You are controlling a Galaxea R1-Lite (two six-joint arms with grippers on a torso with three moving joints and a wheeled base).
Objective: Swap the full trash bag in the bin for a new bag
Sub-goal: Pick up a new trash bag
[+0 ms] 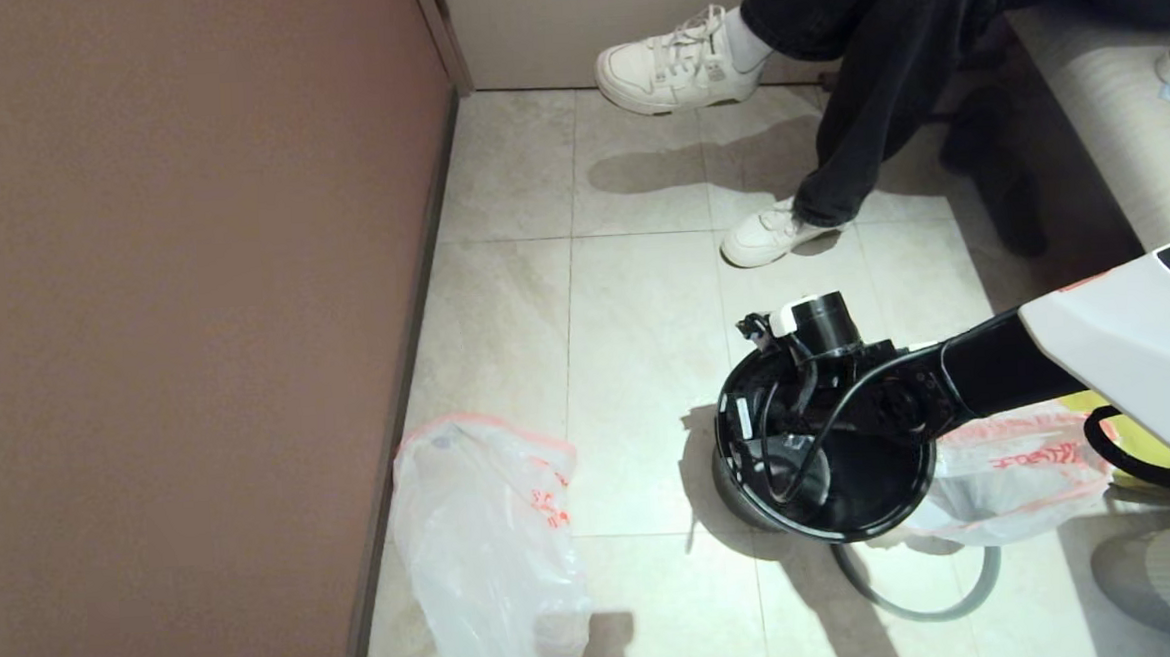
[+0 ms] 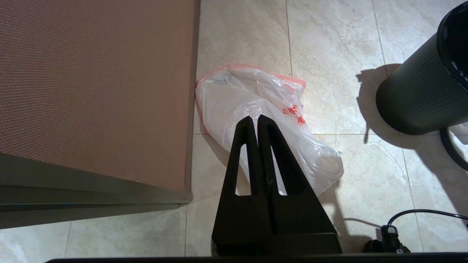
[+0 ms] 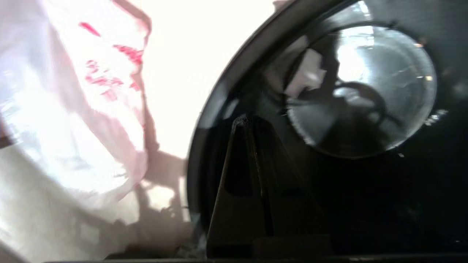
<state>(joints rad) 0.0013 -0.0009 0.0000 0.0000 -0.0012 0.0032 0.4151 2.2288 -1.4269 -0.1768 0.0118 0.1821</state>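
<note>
The bin point(image 1: 725, 486), a dark round tub, stands on the floor tiles with no bag in it; its shiny bottom point(image 3: 365, 91) shows bare except for a white scrap point(image 3: 305, 76). My right gripper point(image 1: 790, 455) reaches down inside the bin, shut on nothing point(image 3: 248, 120). The grey hoop point(image 1: 920, 613) lies on the floor just in front of the bin. A bulky bag with red print, the full trash bag point(image 1: 1013, 476), lies to the right of the bin under my right arm; its contents do not show clearly. The new bag point(image 1: 487, 554), white film with red print, lies by the left wall. My left gripper point(image 2: 255, 118) hangs shut above it.
A brown wall panel point(image 1: 175, 340) borders the floor on the left. A seated person's legs and white shoes point(image 1: 765, 237) are beyond the bin, beside a pale bench point(image 1: 1105, 121). A yellow object point(image 1: 1141, 435) sits behind the right bag. A black cable point(image 2: 420, 212) crosses the floor.
</note>
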